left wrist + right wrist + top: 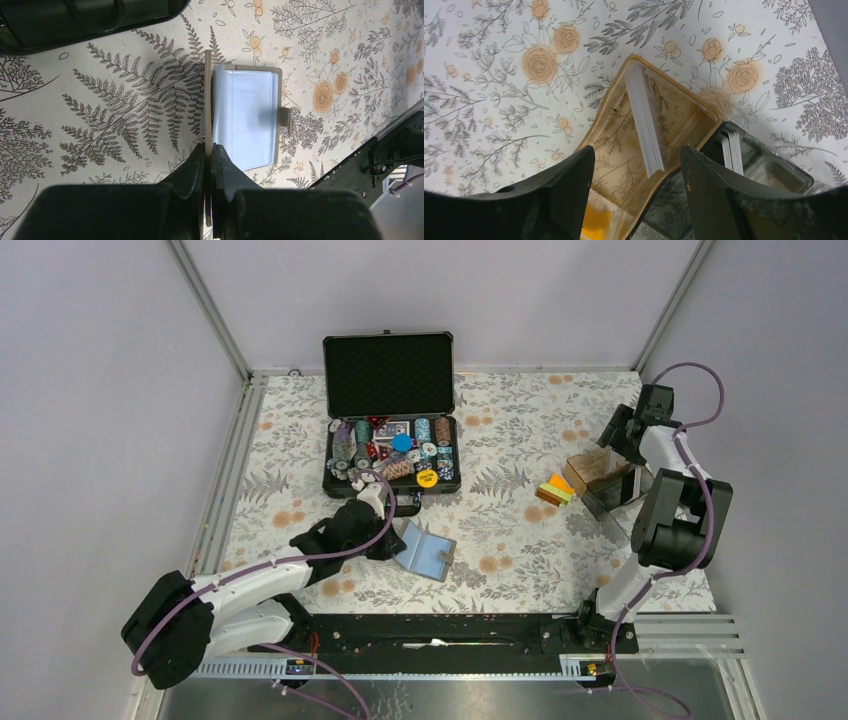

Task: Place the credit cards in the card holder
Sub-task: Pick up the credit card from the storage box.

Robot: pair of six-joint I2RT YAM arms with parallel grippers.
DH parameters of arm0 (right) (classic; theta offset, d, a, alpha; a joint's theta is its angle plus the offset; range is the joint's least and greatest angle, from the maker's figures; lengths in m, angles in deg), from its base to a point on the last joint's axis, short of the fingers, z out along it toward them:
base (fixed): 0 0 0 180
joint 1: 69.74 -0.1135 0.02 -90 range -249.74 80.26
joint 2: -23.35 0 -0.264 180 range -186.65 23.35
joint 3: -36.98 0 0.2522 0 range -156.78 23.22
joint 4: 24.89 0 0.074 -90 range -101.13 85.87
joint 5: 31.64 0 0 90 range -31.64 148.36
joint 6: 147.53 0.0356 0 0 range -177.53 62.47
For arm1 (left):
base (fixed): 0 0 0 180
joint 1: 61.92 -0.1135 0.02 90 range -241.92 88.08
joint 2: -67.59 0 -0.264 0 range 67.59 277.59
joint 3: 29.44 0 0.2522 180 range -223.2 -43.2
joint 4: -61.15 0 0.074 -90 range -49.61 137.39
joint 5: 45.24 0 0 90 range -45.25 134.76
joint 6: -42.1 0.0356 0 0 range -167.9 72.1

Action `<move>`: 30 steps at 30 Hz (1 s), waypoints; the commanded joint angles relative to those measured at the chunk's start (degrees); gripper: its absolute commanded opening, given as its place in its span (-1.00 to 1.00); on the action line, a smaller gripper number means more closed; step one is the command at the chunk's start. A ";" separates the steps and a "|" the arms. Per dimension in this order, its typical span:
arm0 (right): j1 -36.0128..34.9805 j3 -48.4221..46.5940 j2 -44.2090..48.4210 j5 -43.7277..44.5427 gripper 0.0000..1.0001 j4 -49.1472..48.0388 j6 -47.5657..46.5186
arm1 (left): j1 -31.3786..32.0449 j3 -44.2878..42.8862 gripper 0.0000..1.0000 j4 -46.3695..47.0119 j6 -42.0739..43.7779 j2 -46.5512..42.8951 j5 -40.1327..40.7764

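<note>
Card holder open near centre, credit cards — stacked — farther right

In the left wrist view one cover of the card holder stands edge-on, its face unseen. Its near end is buried between the fingers of the left gripper. The chip case runs off the picture's top. Near the right edge of the worktop, the credit cards are too small to count. The right gripper covers the near end of the acrylic box; an orange-yellow patch there cannot be identified.
</note>
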 commanded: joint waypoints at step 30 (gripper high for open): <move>1.14 -3.18 -4.14 -6.61 0.28 -1.31 -0.25 | -1.35 -0.56 -1.00 4.39 1.08 1.50 -1.99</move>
